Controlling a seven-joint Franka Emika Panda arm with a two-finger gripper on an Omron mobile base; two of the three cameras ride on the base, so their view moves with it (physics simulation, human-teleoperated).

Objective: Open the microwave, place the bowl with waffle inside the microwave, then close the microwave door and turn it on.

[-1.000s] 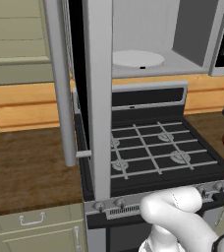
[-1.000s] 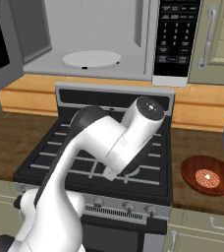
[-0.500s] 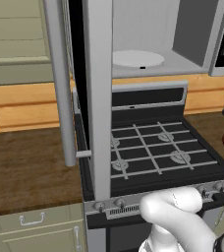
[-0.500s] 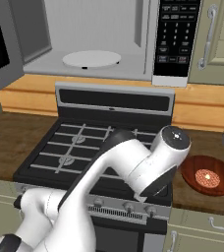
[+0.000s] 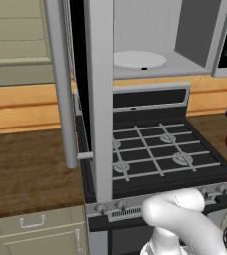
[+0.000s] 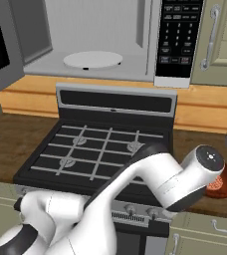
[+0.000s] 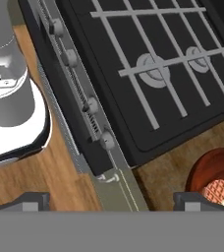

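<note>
Bowl point(image 7: 217, 172) with waffle point(image 7: 221, 193) on counter point(image 7: 173, 172), microwave point(image 6: 100, 45) open, jaws spread wide

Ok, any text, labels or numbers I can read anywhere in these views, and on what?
Microwave button panel: rows of small white markings on the black keys, too blurred to read.
Stove front knobs: no legible markings.
Nothing else carries text.

The microwave door point(image 5: 98, 99) has a smooth, brushed silver metal frame. The bowl point(image 7: 217, 174) looks glossy reddish-brown, like polished wood. The stove top point(image 6: 100, 154) is matt black under grey metal grates. The countertop point(image 5: 31, 169) is dark wood with grain.
</note>
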